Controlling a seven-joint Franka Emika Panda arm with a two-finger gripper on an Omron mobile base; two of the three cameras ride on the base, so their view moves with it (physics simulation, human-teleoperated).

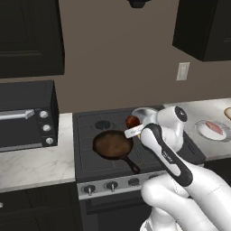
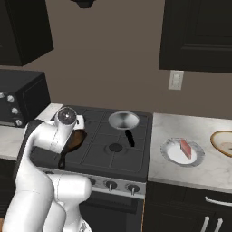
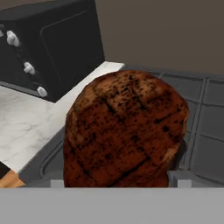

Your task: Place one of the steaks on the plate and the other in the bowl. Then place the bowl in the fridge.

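While the hand (image 3: 118,183) grips it, the browned steak (image 3: 124,131) stands upright, long axis along the fingers

Light is even and soft across all three rendered views, with no strong source to be made out and only faint shadows under the skillet (image 1: 113,145) on the stove (image 1: 135,153). The black cabinets (image 1: 29,36) stay nearly featureless, while the silver dish (image 2: 123,120) carries a pale sheen. The hand view is coarse, the browned steak (image 3: 124,131) looking blotchy and pixelated up close
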